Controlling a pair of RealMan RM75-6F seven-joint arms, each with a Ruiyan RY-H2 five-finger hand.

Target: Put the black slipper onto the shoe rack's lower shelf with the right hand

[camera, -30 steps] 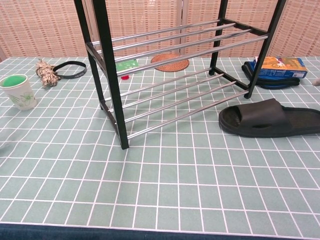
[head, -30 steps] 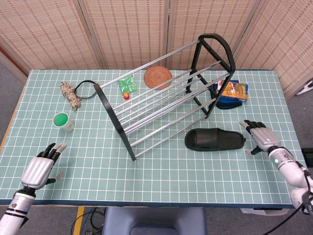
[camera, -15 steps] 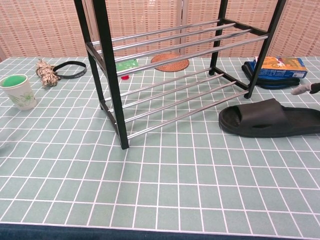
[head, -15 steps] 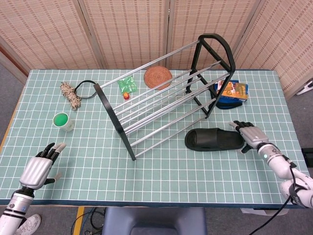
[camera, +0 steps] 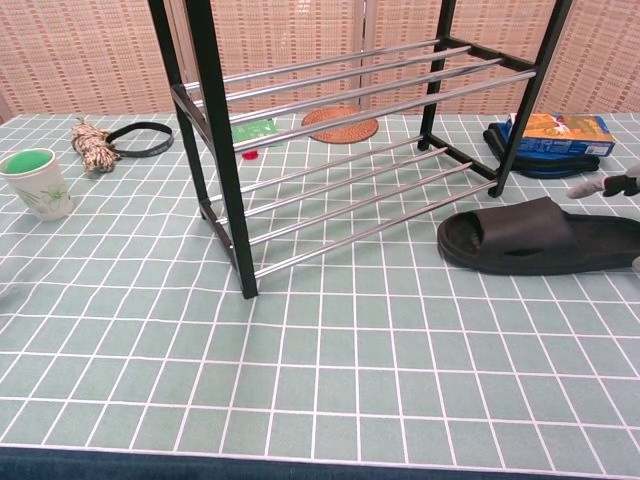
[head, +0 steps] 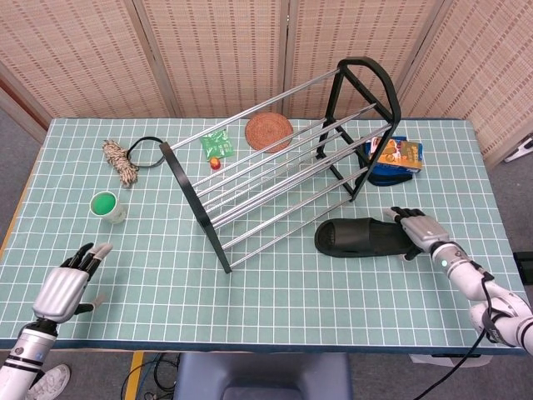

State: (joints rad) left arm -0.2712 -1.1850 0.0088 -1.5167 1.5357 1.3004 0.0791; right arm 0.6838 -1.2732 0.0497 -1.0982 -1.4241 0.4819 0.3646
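Note:
The black slipper [head: 363,237] [camera: 530,237] lies flat on the table, just right of the rack's front. My right hand [head: 418,231] [camera: 608,186] is at the slipper's heel end, fingers spread over it; whether it touches is unclear. The black shoe rack [head: 283,158] [camera: 350,130] stands in the middle, with its lower shelf [camera: 370,205] of chrome bars bare. My left hand [head: 68,284] hovers open near the table's front left corner, holding nothing.
A green-filled paper cup [head: 108,206] [camera: 36,183] and a rope bundle [head: 121,160] with a black loop sit at the left. A woven coaster [head: 268,132] and a green packet [head: 217,145] lie behind the rack. An orange box on a blue item [head: 394,157] [camera: 554,135] sits at the right rear.
My right hand has moved left from beyond the slipper's heel to over its heel end. The slipper and my left hand have stayed put.

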